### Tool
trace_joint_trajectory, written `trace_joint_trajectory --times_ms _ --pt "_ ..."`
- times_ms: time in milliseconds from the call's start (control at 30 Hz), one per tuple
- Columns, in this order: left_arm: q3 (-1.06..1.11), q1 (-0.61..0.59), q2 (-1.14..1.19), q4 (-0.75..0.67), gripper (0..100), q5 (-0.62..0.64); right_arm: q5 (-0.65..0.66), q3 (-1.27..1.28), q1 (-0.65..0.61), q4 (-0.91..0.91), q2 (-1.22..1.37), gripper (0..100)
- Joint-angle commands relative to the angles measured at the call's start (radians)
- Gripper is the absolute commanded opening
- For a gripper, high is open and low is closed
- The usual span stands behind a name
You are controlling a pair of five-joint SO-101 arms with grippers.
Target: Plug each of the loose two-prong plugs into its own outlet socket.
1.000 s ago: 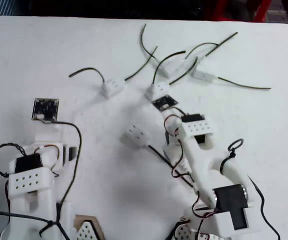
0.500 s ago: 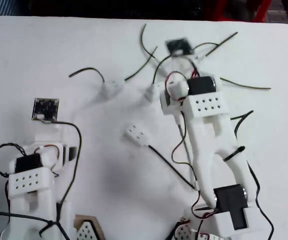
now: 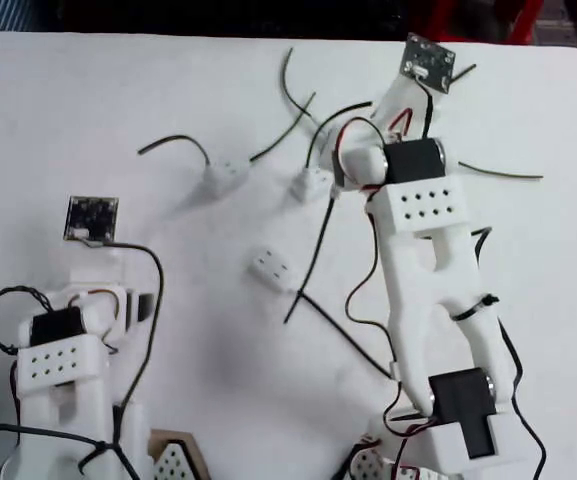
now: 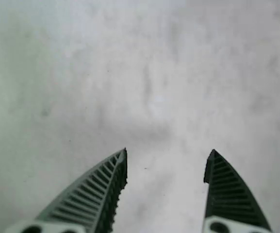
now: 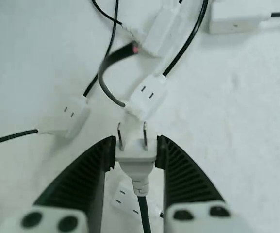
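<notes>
In the high view the right arm (image 3: 418, 260) lies across the upper right of the frame. Its wrist hides the right gripper (image 5: 136, 140) from above, and one thin cable (image 3: 498, 172) disappears beneath the arm. The lower edge cuts off both this arm and the left arm (image 3: 58, 370), along with a tan piece (image 3: 173, 455) at the lower left (too little shows to tell what it is).

In the right wrist view a corner socket (image 5: 237, 14) is cropped by the frame. Another socket (image 5: 123, 196) sits partly behind the plug (image 5: 136, 158) and its cord (image 5: 142, 216), which runs out of frame.

The table (image 4: 130, 73) in the left wrist view is blurred.
</notes>
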Motion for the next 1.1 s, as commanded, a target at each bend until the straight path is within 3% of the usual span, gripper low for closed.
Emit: trace_joint_trajectory --times_ms 0,200,333,667,800,1067 --pt "-0.003 -0.007 -0.025 -0.017 26 -0.002 -0.008 -0.046 -0.008 -0.084 -0.004 1.7" --pt "-0.003 -0.007 -0.025 -0.017 26 -0.002 0.006 -0.046 -0.01 -0.211 -0.004 1.7" --pt "-0.003 -0.007 -0.025 -0.017 26 -0.002 0.117 -0.044 -0.048 -0.278 -0.004 1.7" --pt "-0.003 -0.005 -0.025 -0.017 26 -0.003 0.25 0.041 -0.131 -0.343 -0.137 1.7" --pt "-0.003 -0.005 -0.025 -0.017 26 -0.034 0.321 0.239 -0.131 -0.53 -0.312 1.7" --pt "-0.002 -0.005 -0.025 -0.017 26 -0.037 0.473 0.769 -0.157 -1.082 -0.496 1.6"
